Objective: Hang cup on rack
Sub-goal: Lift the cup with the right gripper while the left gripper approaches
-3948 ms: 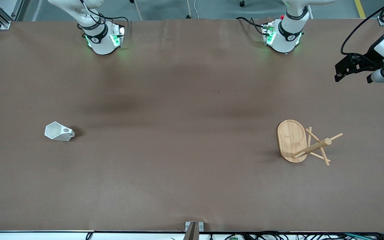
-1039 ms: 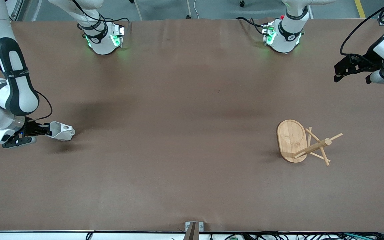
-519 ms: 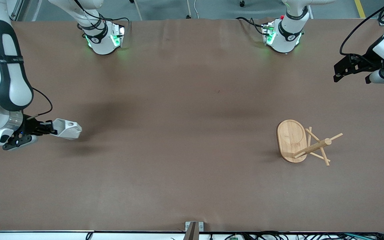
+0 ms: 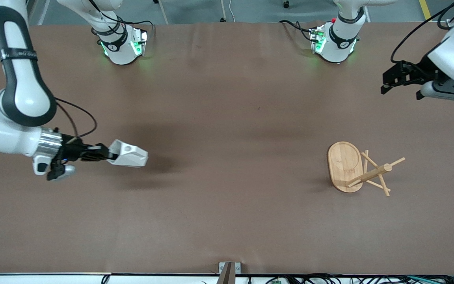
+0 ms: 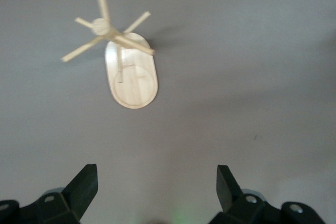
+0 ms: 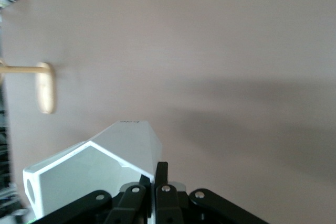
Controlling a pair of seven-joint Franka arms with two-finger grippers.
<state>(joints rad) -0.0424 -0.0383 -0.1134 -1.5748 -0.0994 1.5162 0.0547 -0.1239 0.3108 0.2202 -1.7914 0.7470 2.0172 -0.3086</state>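
My right gripper point(image 4: 108, 154) is shut on the wall of the white faceted cup point(image 4: 129, 154) and holds it above the table, at the right arm's end; its shadow falls on the cloth beside it. In the right wrist view the cup point(image 6: 92, 174) fills the space by my closed fingers point(image 6: 160, 177). The bamboo rack point(image 4: 346, 165) stands on its oval base toward the left arm's end, with its pegs spread out. It also shows in the left wrist view point(image 5: 131, 80) and, small, in the right wrist view point(image 6: 45, 87). My left gripper point(image 4: 400, 93) is open and empty, held high over the table's edge.
The brown table cloth point(image 4: 227, 118) is bare between the cup and the rack. The two arm bases point(image 4: 122, 43) stand along the table's edge farthest from the front camera. A small metal bracket point(image 4: 229, 268) sits at the nearest edge.
My right gripper closed on the cup, lifted it off the table and carried it toward the table's middle. My left gripper has shifted a little toward the middle.
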